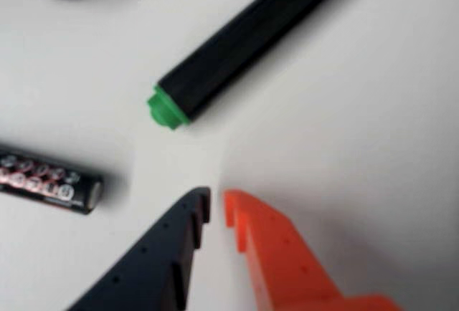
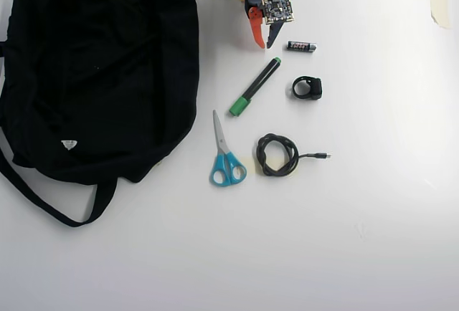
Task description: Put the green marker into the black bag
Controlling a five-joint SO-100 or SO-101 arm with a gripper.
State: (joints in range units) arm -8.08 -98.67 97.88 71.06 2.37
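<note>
The green marker [image 2: 256, 85] lies diagonally on the white table, its green cap toward the scissors and its small green end [image 1: 167, 107] toward the arm. In the wrist view its black barrel [image 1: 251, 35] runs up to the right. My gripper [image 2: 265, 45] has one black and one orange finger. It hovers just short of the marker's small end, with the jaws nearly together and nothing between them [image 1: 216, 202]. The black bag [image 2: 107, 74] lies to the left in the overhead view, with a white tag [image 2: 69, 144] and long straps [image 2: 43, 196].
A black battery [image 2: 302, 46] lies right of the gripper and shows in the wrist view [image 1: 50, 180]. A black ring-shaped part [image 2: 308, 87], a coiled black cable [image 2: 278, 155] and blue-handled scissors [image 2: 224, 155] lie around the marker. A strip of tape [image 2: 439, 6] is at the far right.
</note>
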